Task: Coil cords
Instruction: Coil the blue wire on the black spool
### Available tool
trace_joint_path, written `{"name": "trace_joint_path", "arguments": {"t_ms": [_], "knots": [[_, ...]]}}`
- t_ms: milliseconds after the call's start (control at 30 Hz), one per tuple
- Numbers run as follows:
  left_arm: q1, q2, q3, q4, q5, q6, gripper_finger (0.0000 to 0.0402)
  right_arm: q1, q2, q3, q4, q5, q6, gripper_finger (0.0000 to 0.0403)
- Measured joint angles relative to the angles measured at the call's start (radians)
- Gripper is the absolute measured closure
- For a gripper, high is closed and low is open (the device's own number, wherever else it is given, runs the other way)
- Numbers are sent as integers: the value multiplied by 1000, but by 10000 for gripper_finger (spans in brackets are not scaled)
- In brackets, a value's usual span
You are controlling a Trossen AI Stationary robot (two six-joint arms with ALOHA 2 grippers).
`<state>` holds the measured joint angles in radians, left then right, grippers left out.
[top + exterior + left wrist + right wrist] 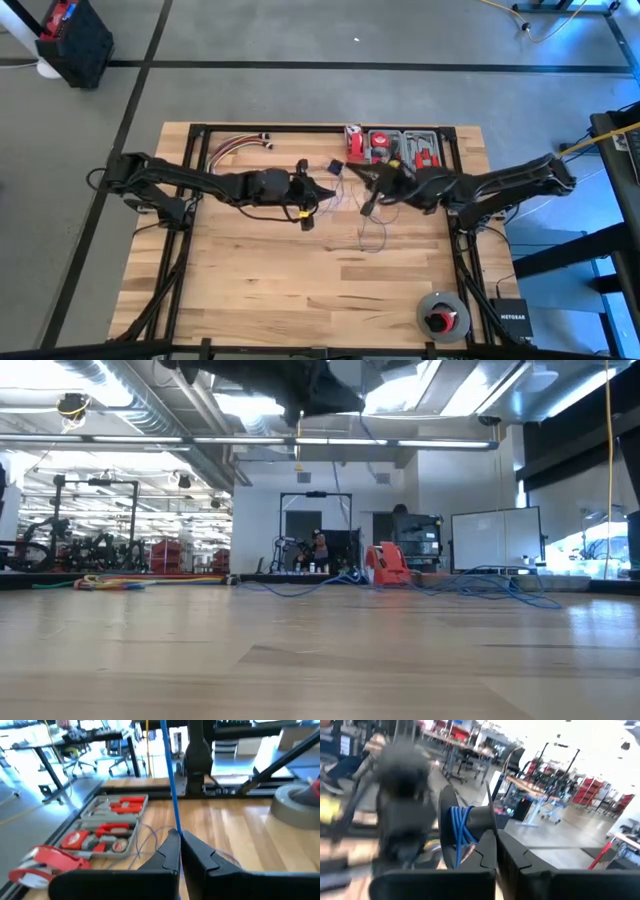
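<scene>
Two grippers mid-tabletop (250,290). Left gripper (179,836) fingers closed, pinching blue cord (170,780). Right gripper (495,836) fingers closed beside black spool (480,820) wound with cord; loose loops on tabletop.

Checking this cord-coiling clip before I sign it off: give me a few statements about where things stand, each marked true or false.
1. The left claw is shut on the blue cord. True.
2. The right claw stands wide open. False: its fingers are shut together.
3. A spool with blue cord wound on it shows just beyond the right claw. True.
4. The open tool case lies at the table's near edge. False: it lies at the far edge.
5. Both arms are parked at the table's outer sides. False: both claws meet near the middle.
</scene>
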<state>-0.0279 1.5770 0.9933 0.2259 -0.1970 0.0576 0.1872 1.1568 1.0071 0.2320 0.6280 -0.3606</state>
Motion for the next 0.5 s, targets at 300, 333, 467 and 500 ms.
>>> {"name": "trace_joint_path", "arguments": {"t_ms": [300, 333, 467, 500], "knots": [[3, 4, -3, -56, 3, -4, 400, 3, -88, 10, -43, 7, -8, 402], [3, 4, -4, -64, 3, -5, 400, 3, -90, 10, -59, 7, -5, 402], [3, 5, -5, -81, 3, -7, 400, 3, -90, 11, -153, 2, -2, 402], [3, 5, -6, -89, 3, -12, 400, 3, -90, 12, -196, -8, -3, 402]]}}
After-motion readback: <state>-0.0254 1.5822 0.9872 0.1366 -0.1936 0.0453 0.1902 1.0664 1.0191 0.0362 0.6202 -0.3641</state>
